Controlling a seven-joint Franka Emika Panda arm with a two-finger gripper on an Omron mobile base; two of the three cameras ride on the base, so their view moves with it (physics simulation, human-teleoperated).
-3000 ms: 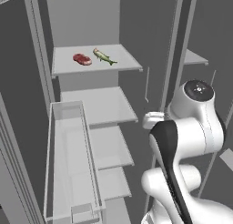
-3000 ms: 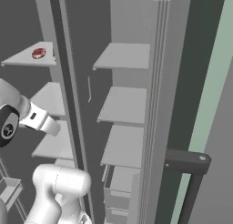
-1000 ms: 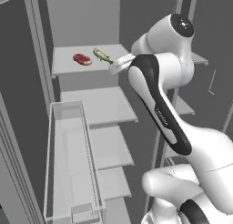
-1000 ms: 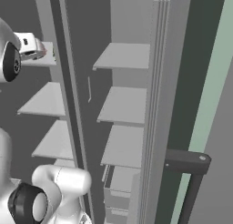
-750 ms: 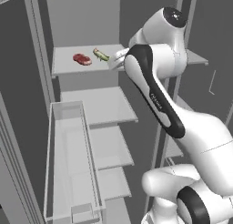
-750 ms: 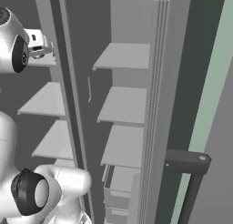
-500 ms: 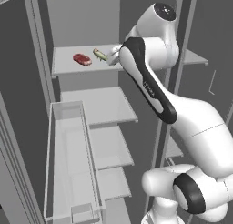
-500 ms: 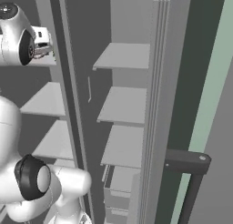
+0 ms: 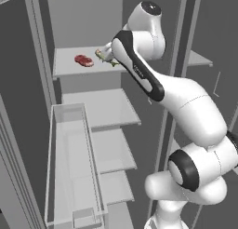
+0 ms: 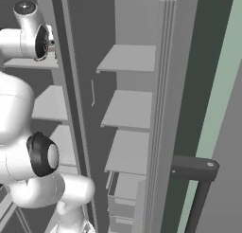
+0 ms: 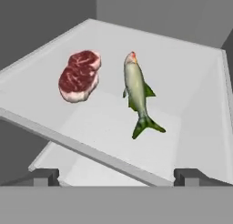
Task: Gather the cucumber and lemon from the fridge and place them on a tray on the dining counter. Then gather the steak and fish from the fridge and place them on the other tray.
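Observation:
On the fridge's top shelf (image 9: 65,70) lie a red steak (image 9: 84,60) and, to its right, a grey-green fish (image 9: 111,62). My gripper (image 9: 105,51) hovers just in front of the shelf edge, right by the fish. Through the hand view, the steak (image 11: 79,75) lies left and the fish (image 11: 138,93) in the middle, head pointing away. Both sit beyond the shelf's front edge (image 11: 91,150). The gripper (image 11: 117,177) is open, its fingertips (image 11: 43,176) wide apart with nothing between them. The cucumber, lemon and trays are out of view.
A tall door bin (image 9: 69,153) stands at lower left on the open fridge door. Bare shelves (image 9: 100,107) step down below the top one. The other compartment has its own shelves (image 10: 127,57), and a dark handle (image 10: 194,168) juts out at right.
The arm has stretched up and swung left, bringing the hand closer to the fish on the top shelf. The jaws stayed open, and steak and fish have not moved.

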